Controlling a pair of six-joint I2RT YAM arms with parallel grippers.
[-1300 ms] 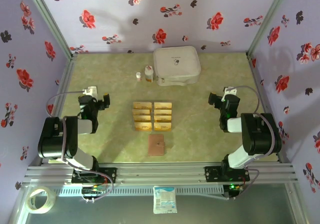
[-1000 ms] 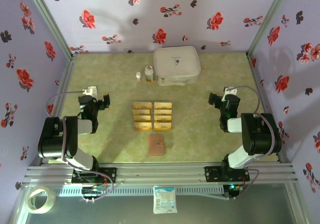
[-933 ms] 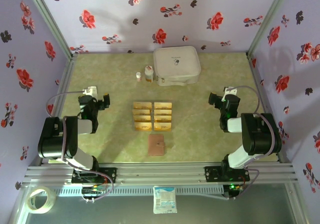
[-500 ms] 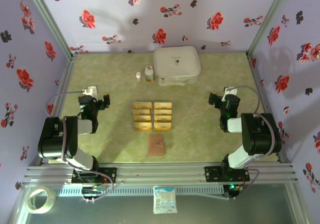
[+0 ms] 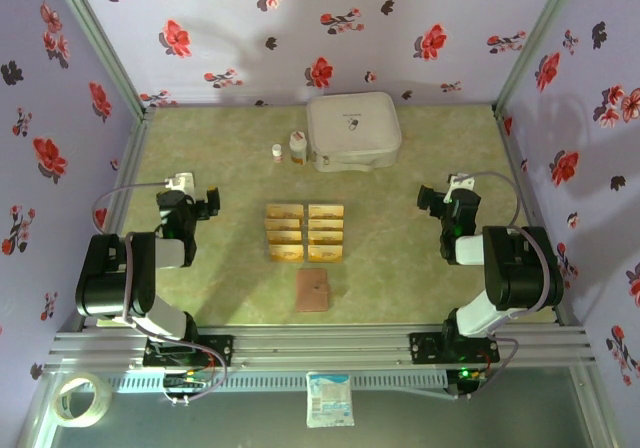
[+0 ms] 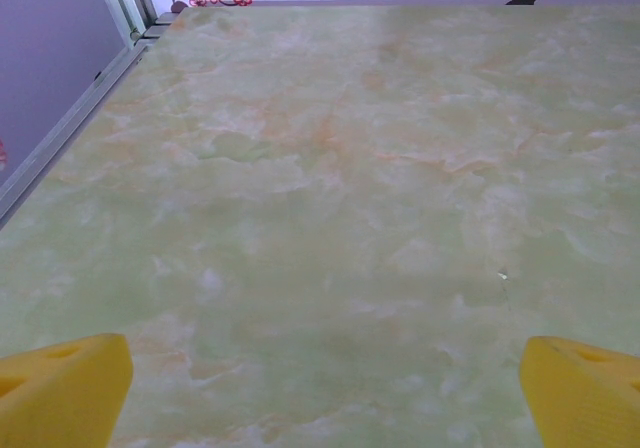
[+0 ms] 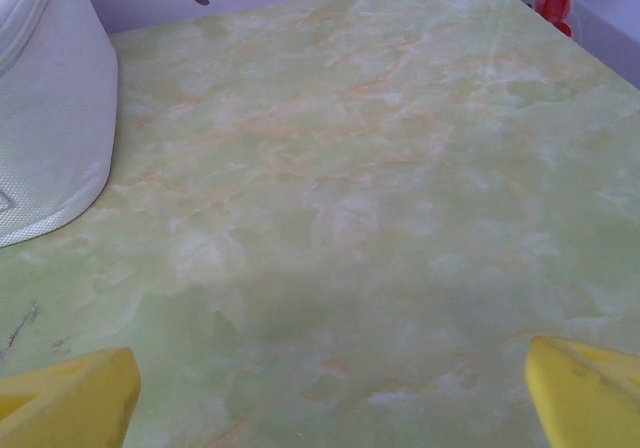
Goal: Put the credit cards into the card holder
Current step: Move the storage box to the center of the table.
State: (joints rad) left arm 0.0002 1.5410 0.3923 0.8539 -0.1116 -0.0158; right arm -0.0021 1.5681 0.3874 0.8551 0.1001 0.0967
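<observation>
Tabletop [image 5: 420,268]: flat, glossy green marble-look sheet with orange veining.

Zip case [image 5: 353,131]: white, rounded rectangle, soft-sided. Used as the landmark below. The right wrist view adds its fine mesh weave and bulging side wall.

Left end effector [image 5: 207,204]: near-left of the case, jaws released wide, nothing between them. Left wrist view: blunt yellow fingertips [image 6: 60,388] at the frame corners, bare marble beyond, and a metal frame rail [image 6: 60,138] along the tabletop's left edge.

Right end effector [image 5: 431,200]: near-right of the case, likewise spread and empty.

Credit cards [image 5: 305,232]: straight in front of the case, well apart from it. Flat gold rectangles laid in two tight columns.

Card holder [image 5: 313,290]: further in front of the case, just past the cards. Flat reddish-brown leather-look rectangle, closed.

Two small bottles [image 5: 297,148]: just left of the case, upright.
</observation>
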